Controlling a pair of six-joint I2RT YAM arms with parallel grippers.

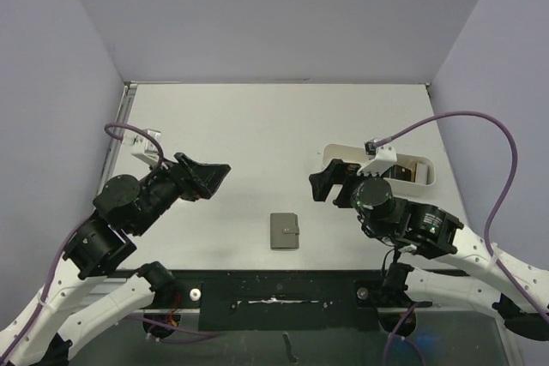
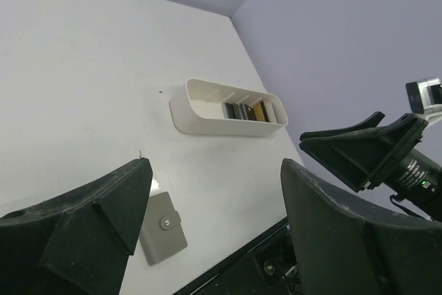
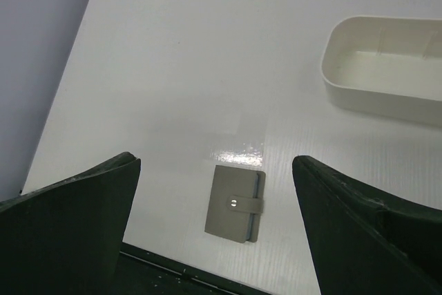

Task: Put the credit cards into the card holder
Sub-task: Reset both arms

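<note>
The card holder (image 1: 285, 231) lies shut and flat near the table's front edge, snap strap fastened; it also shows in the left wrist view (image 2: 163, 227) and the right wrist view (image 3: 236, 203). Dark credit cards (image 1: 401, 169) stand on edge in the right end of a white oblong tray (image 1: 334, 153), and the left wrist view shows these cards (image 2: 247, 110) too. My left gripper (image 1: 214, 182) (image 2: 215, 170) hovers open, left of the holder. On the holder's right, in front of the tray, my right gripper (image 1: 317, 188) (image 3: 215, 164) hangs open. Neither holds anything.
The white tray (image 2: 207, 119) (image 3: 373, 98) sits at the right middle of the table, partly covered by the right arm from above. Lilac walls close off the left, back and right. A black rail (image 1: 274, 302) runs along the front edge.
</note>
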